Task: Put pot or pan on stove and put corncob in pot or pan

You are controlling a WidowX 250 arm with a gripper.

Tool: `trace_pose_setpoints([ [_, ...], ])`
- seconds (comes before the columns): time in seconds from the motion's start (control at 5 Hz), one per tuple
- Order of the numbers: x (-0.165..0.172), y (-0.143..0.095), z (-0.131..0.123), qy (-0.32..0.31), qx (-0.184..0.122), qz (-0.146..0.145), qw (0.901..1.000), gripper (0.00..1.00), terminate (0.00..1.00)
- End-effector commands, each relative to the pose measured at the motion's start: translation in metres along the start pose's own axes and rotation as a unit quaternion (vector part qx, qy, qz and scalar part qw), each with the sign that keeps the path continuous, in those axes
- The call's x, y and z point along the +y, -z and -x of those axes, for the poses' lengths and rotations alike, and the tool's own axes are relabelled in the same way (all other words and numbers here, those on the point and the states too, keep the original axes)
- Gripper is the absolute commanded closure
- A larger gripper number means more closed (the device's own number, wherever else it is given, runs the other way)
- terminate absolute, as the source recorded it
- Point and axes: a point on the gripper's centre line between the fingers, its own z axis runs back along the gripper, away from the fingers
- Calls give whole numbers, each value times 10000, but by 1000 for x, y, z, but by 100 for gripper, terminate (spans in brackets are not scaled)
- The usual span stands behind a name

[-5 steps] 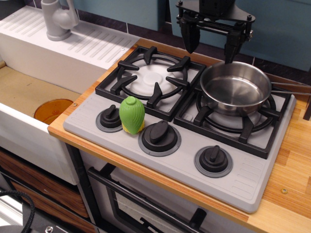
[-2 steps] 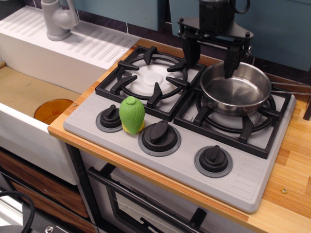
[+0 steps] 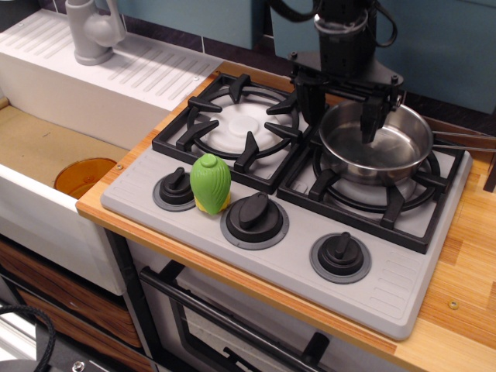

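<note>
Tool [image 3: 341, 120] lower, jaws spread astride pan [image 3: 377, 142] rim, seemingly | corncob [image 3: 210, 183] unmoved

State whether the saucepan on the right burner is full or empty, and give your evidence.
Empty. The saucepan's bare shiny base shows, and the corncob stands outside it by the knobs.

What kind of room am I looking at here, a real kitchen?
Most likely a toy or mock kitchen set up for the robot: a grey two-burner cooktop with black round knobs sits in a wooden counter, beside a white sink with a grey tap, with what looks like an oven door below.
</note>
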Motion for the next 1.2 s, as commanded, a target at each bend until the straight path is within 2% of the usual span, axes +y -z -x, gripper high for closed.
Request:
trace_pose_setpoints([
  [0.0,2,-1,-1,-12,-258,17,9997,0,0],
  [0.4,0,5,8,-71,-313,70,9995,0,0],
  [0.6,-2,6,10,-13,-349,72,9994,100,0],
  [1.0,-6,-2,11,7,-324,46,9995,100,0],
])
